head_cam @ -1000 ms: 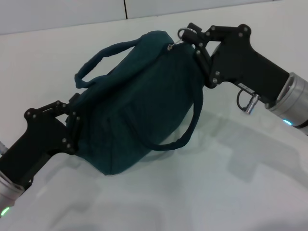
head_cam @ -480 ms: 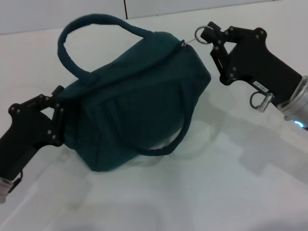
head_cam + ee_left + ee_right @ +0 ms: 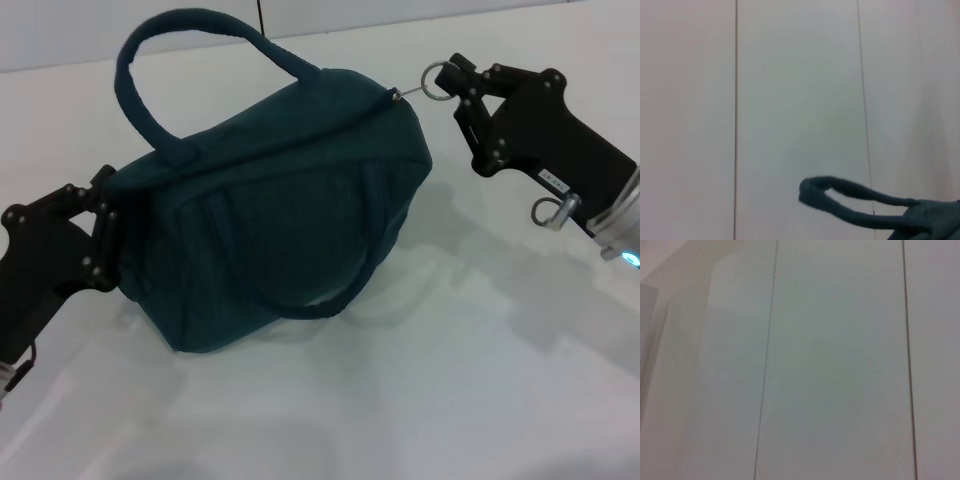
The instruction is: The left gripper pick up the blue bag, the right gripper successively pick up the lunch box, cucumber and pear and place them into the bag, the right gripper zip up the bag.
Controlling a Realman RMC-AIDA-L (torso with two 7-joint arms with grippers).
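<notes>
Head view: one blue bag (image 3: 270,220), two grippers.

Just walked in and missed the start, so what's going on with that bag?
Two robot arms are working on a dark teal bag on the white table. The left claw grips the bag's end, steadying it. The right claw pinches the zipper's ring pull at the opposite end, with the pull drawn out taut. The bag looks zipped along its top; no lunch box, cucumber or pear is visible.
</notes>
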